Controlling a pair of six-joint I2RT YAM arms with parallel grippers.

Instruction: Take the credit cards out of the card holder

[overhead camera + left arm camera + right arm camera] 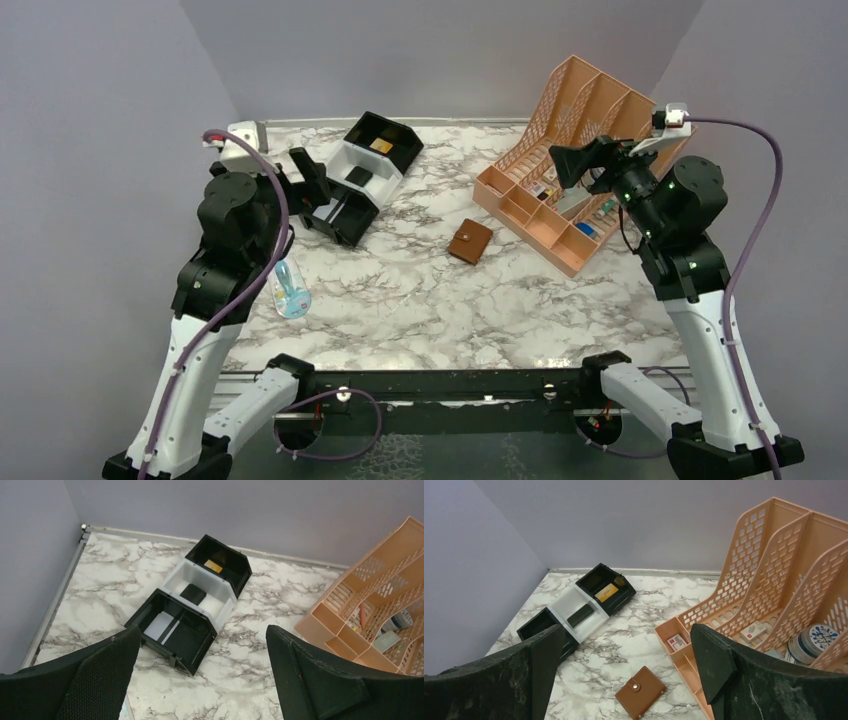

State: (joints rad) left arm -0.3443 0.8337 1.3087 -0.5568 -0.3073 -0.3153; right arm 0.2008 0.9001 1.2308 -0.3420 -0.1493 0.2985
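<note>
Open tabletop (400,290) around card holder (470,241); organizer (545,215) nearby.

A marbled surface (420,300) carried a long tray (223,607) with three compartments, black at both ends and white in the middle. A small black block (193,594) lay in the white one, and a white sheet (161,625) in the near black one. To the right stood a peach perforated organizer (590,100), which held a round blue-patterned tin (811,642). A pale blue transparent object (290,290) lay near the left edge.
</note>
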